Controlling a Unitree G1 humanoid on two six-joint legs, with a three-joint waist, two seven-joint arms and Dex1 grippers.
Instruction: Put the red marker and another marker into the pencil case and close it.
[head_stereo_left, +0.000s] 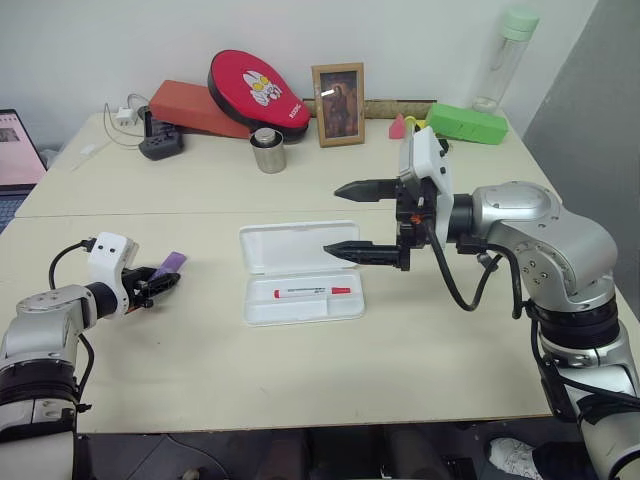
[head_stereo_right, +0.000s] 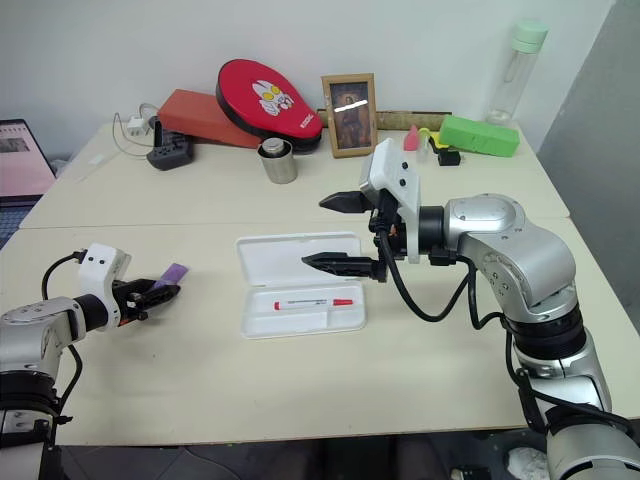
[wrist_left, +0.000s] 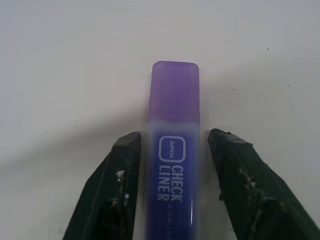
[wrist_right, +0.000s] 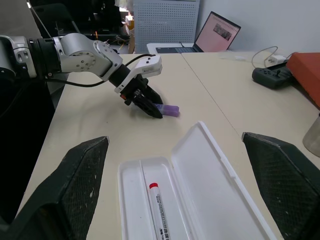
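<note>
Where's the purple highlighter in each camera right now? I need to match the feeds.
Left eye: purple highlighter far left, at the left gripper.
Right eye: far left.
Left wrist: centre, between the black fingers.
Right wrist: upper middle.
Shared landmark, except in the left wrist view: the open pencil case, beside it.

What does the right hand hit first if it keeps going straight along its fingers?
Probably nothing nearby. The right hand hangs open above the pencil case, fingers pointing about level toward the robot's left, so the line passes over the case. Further along lies the left hand at the purple highlighter, which looks lower; depth is unclear.
</note>
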